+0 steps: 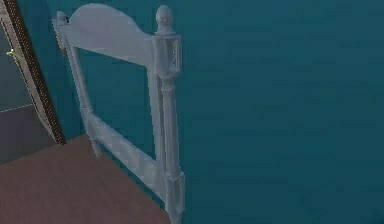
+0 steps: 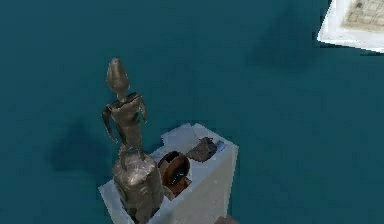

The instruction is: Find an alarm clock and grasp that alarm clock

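Note:
In the arm side view a small white table [image 2: 205,185] stands against a teal wall. On its top rests a small round reddish-brown thing with a dark rim [image 2: 173,172], shaped like a little clock. A small dark grey thing [image 2: 204,150] lies just behind it, toward the wall. At the table's front corner a tall bronze statue [image 2: 127,140] stands on a rough base, partly covering the round thing.
In the forward view a white bed end [image 1: 125,80] with turned posts stands close to the teal wall [image 1: 290,110]. A door [image 1: 20,70] with a dark frame is at the left, above wooden floor [image 1: 70,185]. A framed picture [image 2: 355,22] hangs at the arm side view's upper right.

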